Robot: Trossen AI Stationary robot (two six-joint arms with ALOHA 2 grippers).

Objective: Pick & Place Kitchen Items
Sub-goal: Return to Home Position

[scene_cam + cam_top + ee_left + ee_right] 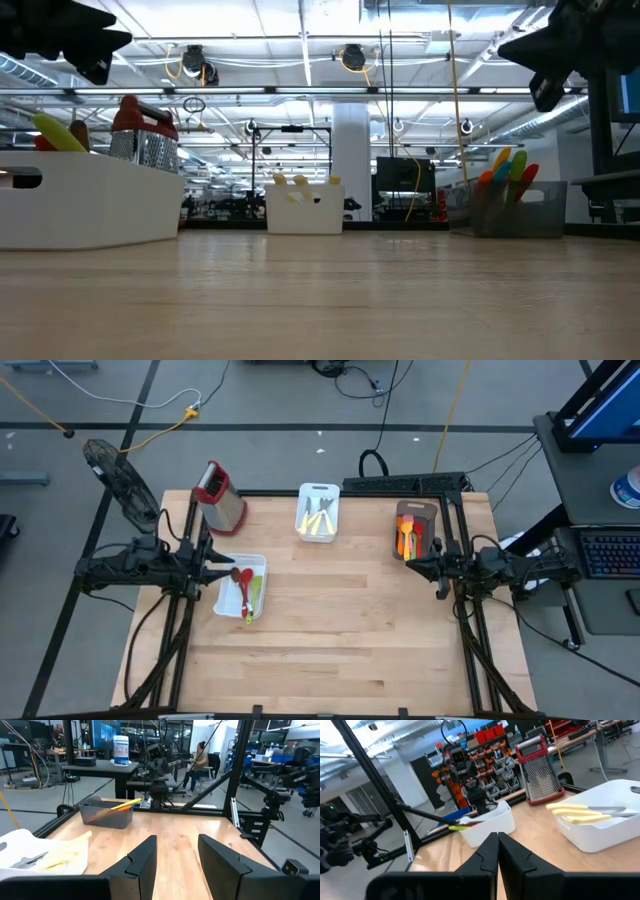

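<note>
A red spoon (243, 577) and a yellow-green utensil (254, 596) lie together in the white bin (222, 606) near the worktop's left edge; in the low view a yellow tip (55, 132) pokes above that bin's wall. More pale yellow utensils (318, 518) lie in a second white bin (318, 487) at the middle of the far edge. A bunch of orange and red utensils (406, 540) sits in the dark tray (415, 506) at the far right. A steel box grater (220, 495) with a red top stands upright at the far left corner, just beyond the first bin. The left gripper (222, 568) hangs over the left edge, at that bin's far-left corner, and in its wrist view its fingers (145, 857) stand clearly apart with nothing between them. The right gripper (412, 567) hangs over the right edge, just this side of the dark tray, with its fingers (487, 851) pressed together and empty. The rest of the wooden worktop (330, 630) carries nothing.
</note>
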